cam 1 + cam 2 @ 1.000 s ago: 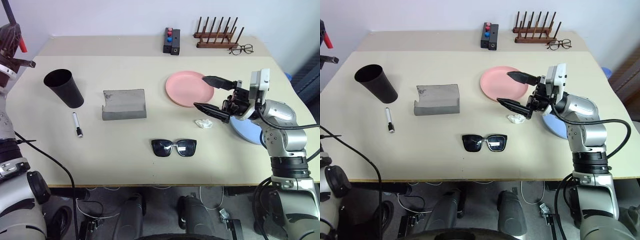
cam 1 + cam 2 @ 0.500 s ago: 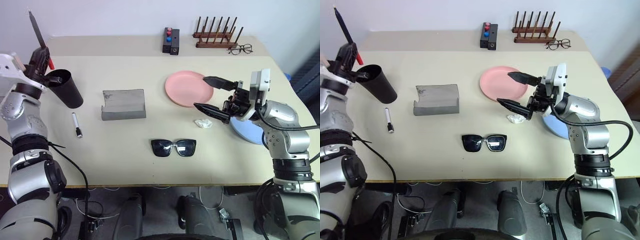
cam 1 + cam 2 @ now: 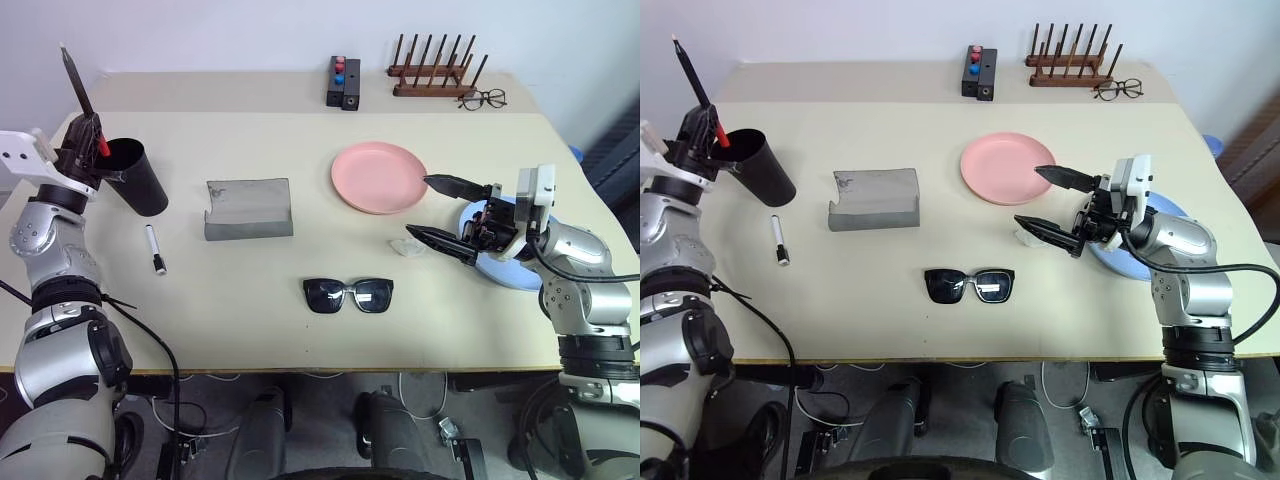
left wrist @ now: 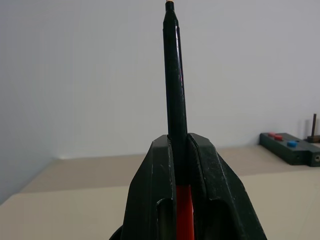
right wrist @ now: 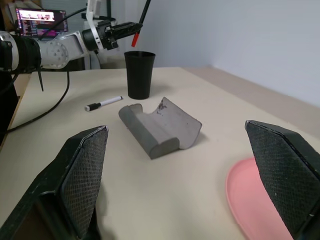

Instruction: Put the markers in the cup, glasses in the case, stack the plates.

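Observation:
My left gripper (image 3: 88, 142) is shut on a slim black marker (image 4: 172, 75) with a red lower end, held upright just above the rim of the dark cup (image 3: 135, 178). A white marker (image 3: 153, 249) lies on the table in front of the cup. The grey case (image 3: 248, 208) lies with its flap folded up, and the black sunglasses (image 3: 348, 294) rest nearer the front edge. My right gripper (image 3: 417, 206) is open and empty, between the pink plate (image 3: 378, 177) and the blue plate (image 3: 505, 270), which its arm partly covers.
A small crumpled white scrap (image 3: 407, 247) lies beside my right gripper. Along the back stand a black box with red and blue knobs (image 3: 343, 83), a wooden peg rack (image 3: 433, 72) and clear-lens spectacles (image 3: 483, 98). The blue plate lies inside the table's right edge.
My left arm came down with the black marker to the cup's rim. My right gripper, still open, drew back to the right off the pink plate, over the blue plate.

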Controlling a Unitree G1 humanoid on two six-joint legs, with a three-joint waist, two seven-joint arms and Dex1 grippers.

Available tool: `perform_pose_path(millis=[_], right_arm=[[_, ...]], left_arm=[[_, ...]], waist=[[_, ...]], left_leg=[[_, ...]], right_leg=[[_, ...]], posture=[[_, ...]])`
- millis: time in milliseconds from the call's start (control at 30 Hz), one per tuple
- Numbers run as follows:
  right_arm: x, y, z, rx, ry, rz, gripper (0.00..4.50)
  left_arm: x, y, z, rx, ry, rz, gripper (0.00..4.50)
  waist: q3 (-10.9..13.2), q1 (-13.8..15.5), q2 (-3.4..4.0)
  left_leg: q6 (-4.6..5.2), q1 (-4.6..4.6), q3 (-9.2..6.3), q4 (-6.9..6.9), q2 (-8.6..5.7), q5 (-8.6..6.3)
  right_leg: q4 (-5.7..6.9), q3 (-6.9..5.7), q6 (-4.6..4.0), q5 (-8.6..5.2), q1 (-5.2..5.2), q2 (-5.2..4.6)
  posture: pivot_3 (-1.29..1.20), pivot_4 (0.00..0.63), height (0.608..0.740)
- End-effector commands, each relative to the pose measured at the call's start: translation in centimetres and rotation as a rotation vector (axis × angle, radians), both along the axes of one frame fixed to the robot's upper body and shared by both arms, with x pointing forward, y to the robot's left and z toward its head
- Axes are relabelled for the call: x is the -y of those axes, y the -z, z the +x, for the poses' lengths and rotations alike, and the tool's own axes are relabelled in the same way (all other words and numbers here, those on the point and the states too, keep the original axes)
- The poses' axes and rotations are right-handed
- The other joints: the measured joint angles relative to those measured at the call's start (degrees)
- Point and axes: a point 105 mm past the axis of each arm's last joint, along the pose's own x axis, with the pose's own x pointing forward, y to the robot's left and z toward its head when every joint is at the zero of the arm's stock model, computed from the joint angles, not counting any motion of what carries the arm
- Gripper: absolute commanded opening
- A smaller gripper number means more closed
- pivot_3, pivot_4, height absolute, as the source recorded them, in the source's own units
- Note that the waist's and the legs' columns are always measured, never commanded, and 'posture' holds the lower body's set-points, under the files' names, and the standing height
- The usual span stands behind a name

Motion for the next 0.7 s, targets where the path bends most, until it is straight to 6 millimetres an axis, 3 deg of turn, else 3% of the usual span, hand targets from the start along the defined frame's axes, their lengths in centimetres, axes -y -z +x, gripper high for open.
perform_pose_path(millis=[33, 367, 467, 667, 700], right_arm=[[0.9, -0.9, -0.3, 0.049, 0.019, -0.005, 4.5], [-0.4, -1.9, -0.4, 0.063, 0.01, -0.009, 4.5], [-0.9, -2.4, -0.5, 0.067, 0.009, -0.009, 4.5], [-1.4, -2.9, -0.4, 0.066, 0.012, -0.009, 4.5], [-1.5, -3.0, -0.4, 0.066, 0.013, -0.009, 4.5]], left_arm=[[-0.8, -0.7, -0.7, 0.027, -0.032, 0.039, 0.04], [-1.3, 0.0, -0.9, 0.025, -0.05, -0.006, 0.04], [-1.3, 0.0, -0.9, 0.026, -0.042, -0.012, 1.19], [-1.3, -0.3, -1.0, 0.034, -0.043, -0.006, 4.18], [-1.3, -0.4, -1.0, 0.038, -0.042, -0.006, 4.43]], waist=[[0.0, -0.06, 0.0], [0.0, 0.08, 0.0], [0.0, 0.05, 0.0], [0.0, 0.04, 0.0], [0.0, 0.04, 0.0]], left_leg=[[0.0, 0.01, 0.0, 0.0, 0.0, 0.0], [0.0, 0.0, 0.0, 0.0, 0.0, 0.0], [0.0, 0.0, 0.0, 0.0, 0.0, 0.0], [0.0, 0.0, 0.0, 0.0, 0.0, 0.0], [0.0, 0.0, 0.0, 0.0, 0.0, 0.0]], right_leg=[[0.0, 0.0, 0.0, 0.0, 0.0, 0.0], [0.0, 0.0, 0.0, 0.0, 0.0, 0.0], [0.0, 0.0, 0.0, 0.0, 0.0, 0.0], [0.0, 0.0, 0.0, 0.0, 0.0, 0.0], [0.0, 0.0, 0.0, 0.0, 0.0, 0.0]], posture=[[0.0, 0.15, 0.74], [0.0, 0.15, 0.74], [0.0, 0.15, 0.74], [0.0, 0.15, 0.74], [0.0, 0.15, 0.74]])
